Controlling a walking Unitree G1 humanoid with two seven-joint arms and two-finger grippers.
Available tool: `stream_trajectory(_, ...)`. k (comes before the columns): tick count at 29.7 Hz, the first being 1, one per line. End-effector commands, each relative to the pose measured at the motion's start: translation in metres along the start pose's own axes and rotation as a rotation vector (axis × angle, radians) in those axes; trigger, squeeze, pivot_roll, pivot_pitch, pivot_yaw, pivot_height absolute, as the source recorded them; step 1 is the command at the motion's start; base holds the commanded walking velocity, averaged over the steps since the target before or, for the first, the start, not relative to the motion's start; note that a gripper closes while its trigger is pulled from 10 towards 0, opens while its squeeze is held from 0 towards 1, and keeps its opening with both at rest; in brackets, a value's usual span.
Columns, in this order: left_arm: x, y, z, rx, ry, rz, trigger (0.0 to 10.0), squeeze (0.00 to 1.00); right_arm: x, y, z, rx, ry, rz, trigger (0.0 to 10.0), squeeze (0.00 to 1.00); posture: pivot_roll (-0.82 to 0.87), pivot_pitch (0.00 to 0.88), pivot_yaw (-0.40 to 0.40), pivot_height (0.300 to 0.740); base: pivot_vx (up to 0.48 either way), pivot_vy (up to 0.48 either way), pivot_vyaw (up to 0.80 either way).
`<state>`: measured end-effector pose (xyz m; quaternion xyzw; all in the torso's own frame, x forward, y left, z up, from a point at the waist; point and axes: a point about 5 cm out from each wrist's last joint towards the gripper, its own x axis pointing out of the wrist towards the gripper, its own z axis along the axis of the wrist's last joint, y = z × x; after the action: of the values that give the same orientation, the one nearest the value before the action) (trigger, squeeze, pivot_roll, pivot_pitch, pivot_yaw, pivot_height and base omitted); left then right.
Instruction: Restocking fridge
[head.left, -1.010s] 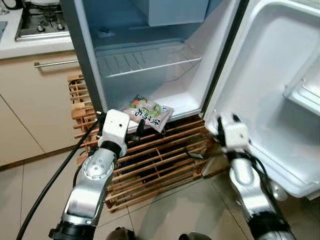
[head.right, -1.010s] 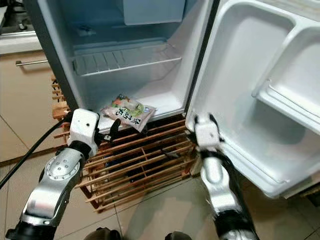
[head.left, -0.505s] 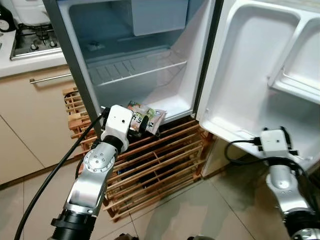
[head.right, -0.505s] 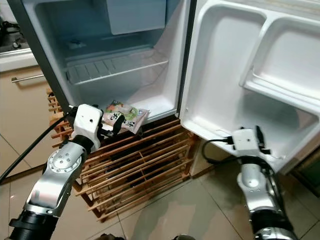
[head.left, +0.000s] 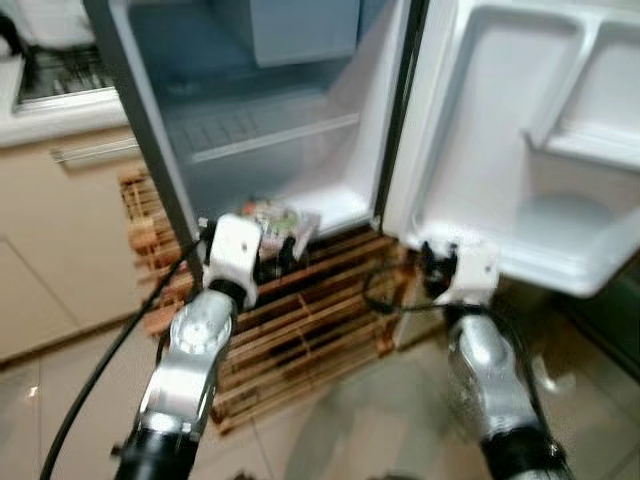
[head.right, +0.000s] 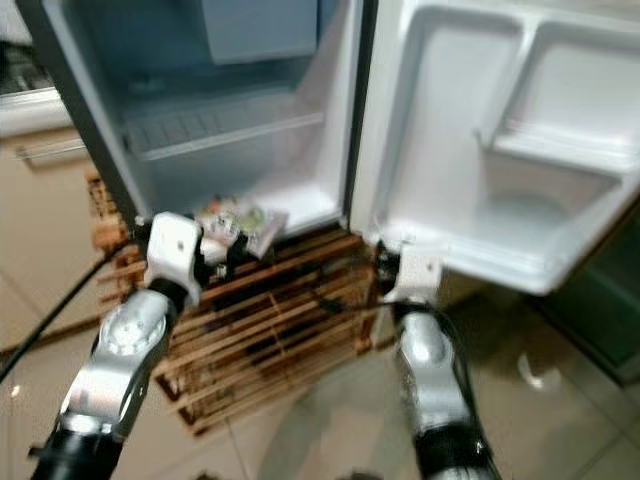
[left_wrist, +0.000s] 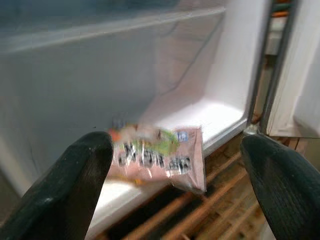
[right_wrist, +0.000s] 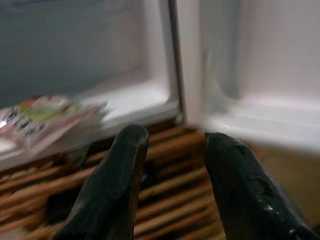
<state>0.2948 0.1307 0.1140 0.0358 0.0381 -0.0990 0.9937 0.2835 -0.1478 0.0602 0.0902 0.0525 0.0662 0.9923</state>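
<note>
— Where is the packet?
— The packet (left_wrist: 155, 156) lies on the fridge (head.left: 330, 205) floor, at its front lip, hanging over the wooden rack (head.left: 310, 320).
— And the grippers?
— The left gripper (left_wrist: 175, 195) is spread wide just before the packet, gripping nothing. The right gripper (right_wrist: 172, 175) has a narrow gap and points at the rack below the door (head.left: 520, 150).

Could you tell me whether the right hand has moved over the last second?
Yes: the right hand went right beneath the fridge door, then returned to its hinge-side corner.
</note>
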Motion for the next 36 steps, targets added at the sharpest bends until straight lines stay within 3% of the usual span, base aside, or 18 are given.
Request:
stream_trajectory(1, 0.003, 0.002, -0.005, -0.024, 0.029, 0.017, 10.0, 0.00, -0.001, -0.008, 0.008, 0.011, -0.018, -0.007, 10.0, 0.00, -0.08, 0.000, 0.018, 0.740, 0.000, 0.000, 0.00)
stream_trajectory(4, 0.007, -0.001, -0.002, -0.037, 0.008, -0.002, 10.0, 0.00, -0.006, -0.020, 0.010, -0.047, -0.017, -0.030, 10.0, 0.00, -0.10, 0.000, 0.022, 0.740, 0.235, 0.000, 0.00)
stream_trajectory(9, 0.011, -0.007, -0.001, -0.056, 0.003, -0.018, 10.0, 0.00, -0.009, -0.024, 0.013, -0.038, 0.016, -0.015, 10.0, 0.00, -0.12, 0.000, 0.027, 0.740, 0.480, 0.000, 0.00)
stream_trajectory(18, 0.010, -0.003, -0.002, -0.083, 0.002, 0.011, 10.0, 0.00, -0.006, -0.013, 0.010, -0.058, 0.062, 0.069, 10.0, 0.00, -0.11, 0.000, 0.025, 0.740, 0.478, 0.000, 0.18)
stream_trajectory(27, 0.006, 0.000, 0.006, -0.034, -0.045, 0.001, 10.0, 0.00, -0.005, 0.007, 0.002, -0.123, 0.135, 0.199, 10.0, 0.00, -0.08, 0.000, 0.012, 0.740, 0.430, 0.000, 0.51)
stream_trajectory(36, -0.001, -0.003, 0.015, 0.035, -0.075, -0.057, 10.0, 0.00, -0.009, 0.020, -0.009, -0.077, 0.234, 0.306, 10.0, 0.00, -0.06, 0.000, 0.010, 0.740, 0.000, 0.000, 0.00)
